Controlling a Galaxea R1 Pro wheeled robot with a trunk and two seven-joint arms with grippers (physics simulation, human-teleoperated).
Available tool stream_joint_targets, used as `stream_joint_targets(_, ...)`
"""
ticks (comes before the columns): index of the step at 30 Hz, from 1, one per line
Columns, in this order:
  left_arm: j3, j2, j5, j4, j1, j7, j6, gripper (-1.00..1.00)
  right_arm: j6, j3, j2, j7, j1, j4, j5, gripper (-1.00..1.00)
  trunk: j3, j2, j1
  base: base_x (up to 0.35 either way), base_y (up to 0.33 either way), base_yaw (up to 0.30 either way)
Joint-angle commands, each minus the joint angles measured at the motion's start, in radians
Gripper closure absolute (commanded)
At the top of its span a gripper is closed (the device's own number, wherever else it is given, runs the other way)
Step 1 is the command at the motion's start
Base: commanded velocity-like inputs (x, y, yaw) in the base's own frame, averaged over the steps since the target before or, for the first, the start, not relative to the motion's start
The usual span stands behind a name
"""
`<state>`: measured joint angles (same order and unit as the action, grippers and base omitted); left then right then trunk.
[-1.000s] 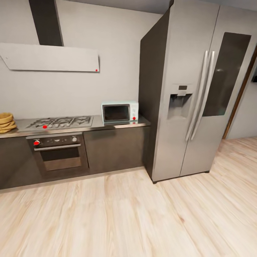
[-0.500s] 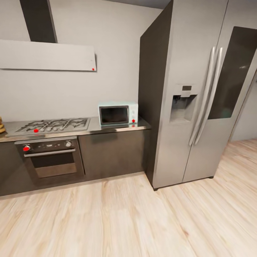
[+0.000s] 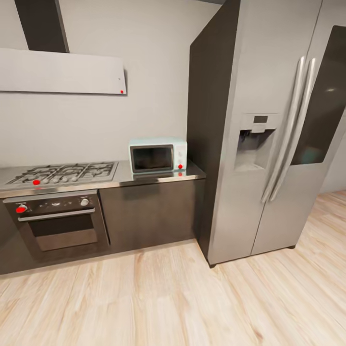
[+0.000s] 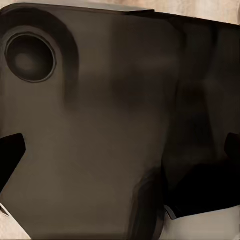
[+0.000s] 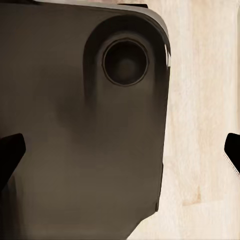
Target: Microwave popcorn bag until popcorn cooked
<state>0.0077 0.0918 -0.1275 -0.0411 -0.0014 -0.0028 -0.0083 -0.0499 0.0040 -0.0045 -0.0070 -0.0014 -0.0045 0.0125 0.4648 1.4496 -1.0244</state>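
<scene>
The view is moving forward, so the microwave (image 3: 157,155) on the worktop (image 3: 120,179) is looming nearer beside the fridge (image 3: 269,129). The popcorn bag is out of frame (fetching remains). Both hands are open.

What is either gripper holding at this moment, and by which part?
Nothing. Both wrist views show the finger tips spread wide apart with no object between them, only the robot's dark base below.

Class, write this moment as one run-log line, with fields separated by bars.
phase: in transit | microwave: door shut, on countertop beside fridge | left of it: hob over oven | claws: fingertips apart
</scene>
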Motion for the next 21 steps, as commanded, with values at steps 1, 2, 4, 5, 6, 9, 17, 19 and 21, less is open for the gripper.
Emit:
stream_joint_targets(1,0.0,-0.001,-0.01,0.0,0.0,0.0,-0.001,-1.0,-0.002,0.0,0.0,-0.001,0.0,0.0,0.001,-1.0,0.001,0.0,-0.001,0.32,0.0,0.0)
stream_joint_targets(2,0.0,-0.002,-0.01,0.0,0.0,0.0,-0.001,-1.0,-0.003,0.0,0.0,-0.001,0.0,0.0,0.001,-1.0,0.001,0.0,-0.001,0.32,0.0,0.0)
stream_joint_targets(4,0.0,-0.002,-0.01,0.0,0.0,0.0,-0.001,-1.0,-0.004,-0.002,0.0,-0.001,0.0,0.0,0.0,-1.0,0.001,0.0,-0.001,0.32,0.0,0.0)
stream_joint_targets(5,0.0,-0.003,-0.01,0.0,0.0,0.0,-0.001,-1.0,-0.005,-0.002,0.0,-0.001,0.0,0.0,0.001,-1.0,0.001,0.0,-0.001,0.32,0.0,0.0)
stream_joint_targets(6,0.0,-0.003,-0.01,0.0,0.0,0.0,-0.001,-1.0,-0.006,-0.002,0.0,-0.001,0.0,0.0,0.001,-1.0,0.001,0.0,-0.001,0.32,0.0,0.0)
stream_joint_targets(9,0.0,-0.003,-0.009,0.0,0.0,0.0,-0.001,-1.0,-0.007,0.002,0.0,-0.001,0.0,0.0,0.001,-1.0,0.001,0.0,-0.001,0.32,0.0,0.0)
stream_joint_targets(17,0.0,-0.003,-0.01,0.0,0.0,0.0,-0.001,-1.0,-0.007,0.004,-0.001,0.001,0.0,0.0,0.001,-1.0,0.001,0.0,-0.001,0.32,0.0,0.0)
stream_joint_targets(19,0.0,-0.003,-0.01,0.0,0.0,0.0,-0.001,-1.0,-0.007,0.003,-0.001,0.0,0.0,0.0,0.001,-1.0,0.001,0.0,-0.001,0.32,0.0,0.0)
stream_joint_targets(21,0.0,-0.003,-0.011,0.0,0.0,0.0,-0.001,-1.0,-0.006,0.002,-0.002,-0.001,0.0,0.0,0.0,-1.0,0.001,0.0,-0.001,0.32,0.0,0.0)
